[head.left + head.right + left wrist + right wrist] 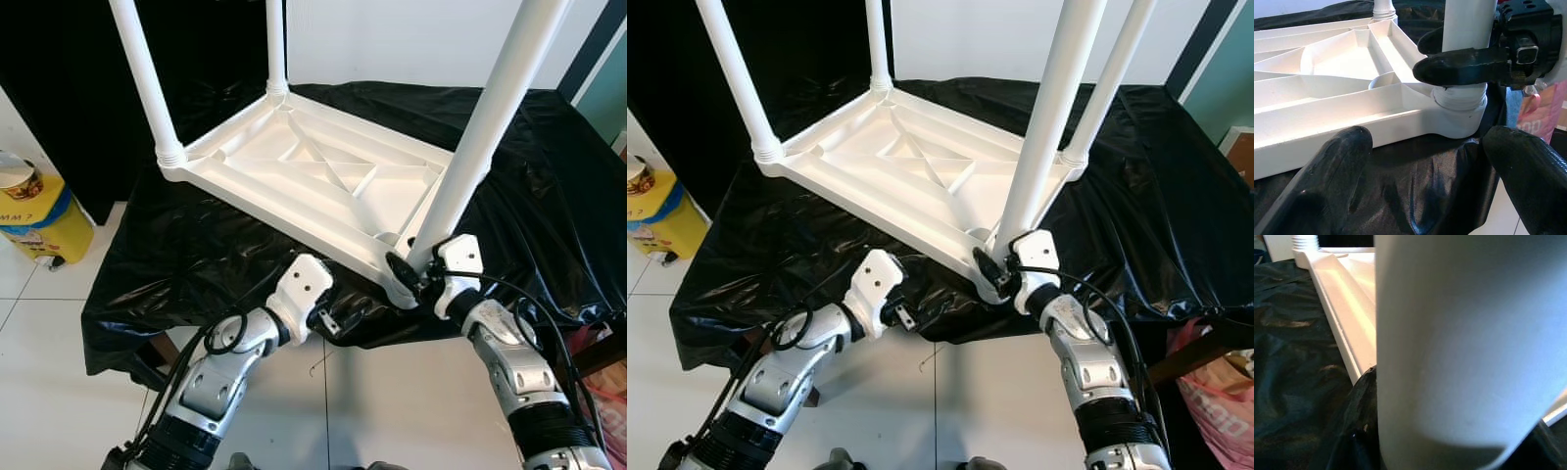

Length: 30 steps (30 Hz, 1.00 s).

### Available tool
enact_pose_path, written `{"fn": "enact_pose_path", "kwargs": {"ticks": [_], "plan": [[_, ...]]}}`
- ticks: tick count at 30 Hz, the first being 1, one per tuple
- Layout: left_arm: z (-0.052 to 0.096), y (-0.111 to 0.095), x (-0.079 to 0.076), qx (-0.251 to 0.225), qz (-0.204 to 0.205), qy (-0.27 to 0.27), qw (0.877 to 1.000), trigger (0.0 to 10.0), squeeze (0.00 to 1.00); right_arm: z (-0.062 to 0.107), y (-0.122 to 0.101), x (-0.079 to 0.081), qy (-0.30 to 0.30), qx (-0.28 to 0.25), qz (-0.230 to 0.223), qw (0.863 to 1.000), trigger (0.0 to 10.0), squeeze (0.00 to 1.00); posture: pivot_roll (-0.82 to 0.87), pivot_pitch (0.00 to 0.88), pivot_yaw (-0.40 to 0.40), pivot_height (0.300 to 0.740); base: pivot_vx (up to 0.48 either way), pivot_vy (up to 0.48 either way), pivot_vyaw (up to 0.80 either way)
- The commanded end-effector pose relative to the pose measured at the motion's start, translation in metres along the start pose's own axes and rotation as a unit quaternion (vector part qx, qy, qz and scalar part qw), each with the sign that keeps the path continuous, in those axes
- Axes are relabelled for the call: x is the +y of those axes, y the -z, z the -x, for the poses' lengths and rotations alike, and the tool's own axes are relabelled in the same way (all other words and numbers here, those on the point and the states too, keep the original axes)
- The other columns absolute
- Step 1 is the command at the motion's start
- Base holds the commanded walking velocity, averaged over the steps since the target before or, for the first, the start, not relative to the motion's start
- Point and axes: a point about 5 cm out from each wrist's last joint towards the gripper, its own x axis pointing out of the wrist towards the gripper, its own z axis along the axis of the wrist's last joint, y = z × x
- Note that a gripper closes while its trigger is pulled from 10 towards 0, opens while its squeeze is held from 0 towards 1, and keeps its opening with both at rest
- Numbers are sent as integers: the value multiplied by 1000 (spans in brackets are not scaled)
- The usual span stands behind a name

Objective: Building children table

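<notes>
The white plastic tabletop (313,181) lies upside down on a black plastic sheet (529,186), its near-right corner reaching the sheet's near edge. 4 legs stand up from its corners. The right gripper (409,266) is clenched around the near-right leg (485,122) just above its socket. The left gripper (1420,161) hovers released just off the near edge, fingers (1327,181) spread. White floor tiles (392,392) lie open in front; a yellow bucket (39,220) sits far left.
</notes>
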Motion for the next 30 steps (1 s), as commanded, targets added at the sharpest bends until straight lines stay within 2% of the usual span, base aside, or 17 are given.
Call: {"fn": "enact_pose_path", "kwargs": {"ticks": [1,3,6,7,10,18,20,23,27,30], "plan": [[-1,2,-2,5,-4,10,1000,10000,0,6,21,0,24,58,6,998,10000,0,5,62,-50,740,0,0,0],[-1,2,-2,5,-4,10,1000,10000,0,6,21,0,24,58,6,998,10000,0,5,62,-50,740,0,0,0],[-2,4,-3,7,-4,9,1000,10000,0,4,25,6,89,59,-10,994,10000,0,5,55,-49,740,0,0,0],[-2,4,-3,7,-4,9,1000,10000,0,4,25,6,89,59,-10,994,10000,0,5,55,-49,740,0,0,0],[-3,4,-3,6,-4,8,1000,10000,0,3,27,10,140,65,-7,988,10000,0,4,51,-48,740,0,0,0],[-3,4,-2,4,-9,5,1000,10000,0,2,30,21,174,70,-14,982,10000,0,8,45,-60,740,0,0,0],[-4,5,-2,3,-7,1,1000,10000,0,-1,28,27,215,68,-33,974,10000,0,12,45,-66,740,0,0,0],[-4,5,-3,2,-6,1,1000,10000,0,-4,25,33,237,66,-45,968,10000,0,12,45,-68,740,0,0,0],[-5,5,-5,2,-5,1,1000,10000,0,-7,20,39,224,52,-40,972,10000,0,10,45,-70,740,0,0,0],[-4,5,-5,1,-4,1,1000,10000,0,-4,20,36,229,51,-41,971,10000,0,9,46,-71,740,0,0,0]]}}
